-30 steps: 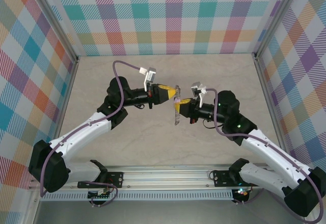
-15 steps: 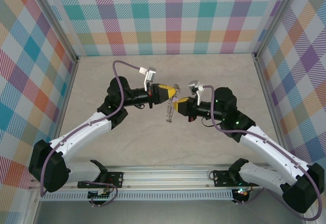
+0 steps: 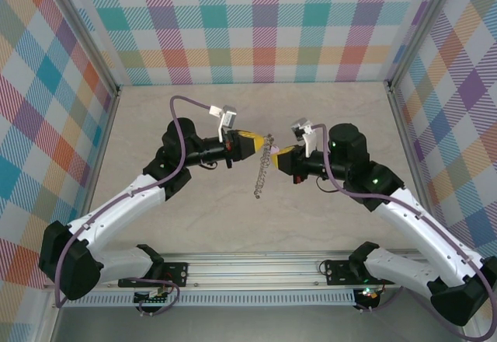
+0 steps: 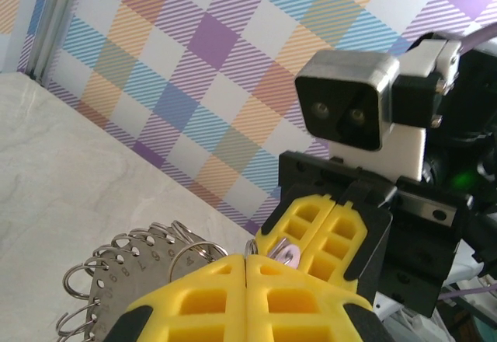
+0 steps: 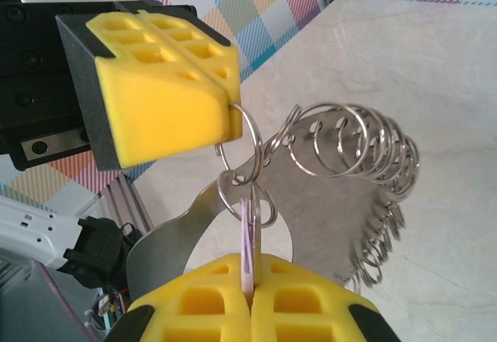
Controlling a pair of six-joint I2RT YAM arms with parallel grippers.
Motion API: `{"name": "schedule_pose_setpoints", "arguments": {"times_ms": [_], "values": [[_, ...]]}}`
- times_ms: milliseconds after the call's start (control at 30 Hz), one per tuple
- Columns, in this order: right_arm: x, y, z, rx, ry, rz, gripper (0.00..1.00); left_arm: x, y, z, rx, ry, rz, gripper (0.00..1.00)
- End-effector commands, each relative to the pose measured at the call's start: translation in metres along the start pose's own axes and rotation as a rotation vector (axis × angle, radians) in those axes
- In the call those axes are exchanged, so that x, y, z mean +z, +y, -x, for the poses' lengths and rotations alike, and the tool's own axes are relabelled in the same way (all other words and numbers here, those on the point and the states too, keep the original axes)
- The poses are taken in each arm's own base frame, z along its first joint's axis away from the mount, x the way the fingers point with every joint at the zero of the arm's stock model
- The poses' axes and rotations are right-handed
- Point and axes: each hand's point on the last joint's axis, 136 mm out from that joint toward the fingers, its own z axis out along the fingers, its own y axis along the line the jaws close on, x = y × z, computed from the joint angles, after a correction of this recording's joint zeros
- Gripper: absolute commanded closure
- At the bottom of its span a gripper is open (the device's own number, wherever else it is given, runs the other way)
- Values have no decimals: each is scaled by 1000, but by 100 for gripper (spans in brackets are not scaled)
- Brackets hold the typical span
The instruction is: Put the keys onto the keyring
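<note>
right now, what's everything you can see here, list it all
keyring: one, silvery-grey, rim lined with wire loops, hanging in mid-air between the arms, one loop pinched by the left gripper
keys: one lilac tag, clamped by the right gripper, up against the ring's loops
table: one, pale beige, under both arms
walls: pastel plaid, on three sides
rail: one, silver, near edge, carrying the arm bases
cables: two, purple, one along each arm
left gripper: yellow fingers, shut
right gripper: yellow fingers, shut
</note>
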Motion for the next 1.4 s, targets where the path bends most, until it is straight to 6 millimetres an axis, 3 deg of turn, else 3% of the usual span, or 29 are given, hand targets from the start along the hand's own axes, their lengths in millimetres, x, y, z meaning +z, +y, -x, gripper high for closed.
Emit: {"name": "schedule_pose_setpoints", "arguments": {"times_ms": [0, 433, 767, 1033, 1367], "values": [[-3, -1, -7, -27, 67, -31, 100, -6, -14, 11, 67, -33, -10, 100], [3, -10, 6, -81, 149, -97, 100, -7, -18, 7, 75, -12, -30, 100], [6, -2, 23, -109, 150, -73, 100, -8, -19, 6, 75, -8, -30, 100], [2, 2, 29, -125, 146, -68, 100, -9, -20, 6, 80, -8, -27, 100], [13, 9, 32, -104, 162, -4, 100, -9, -20, 8, 78, -9, -27, 100]]}}
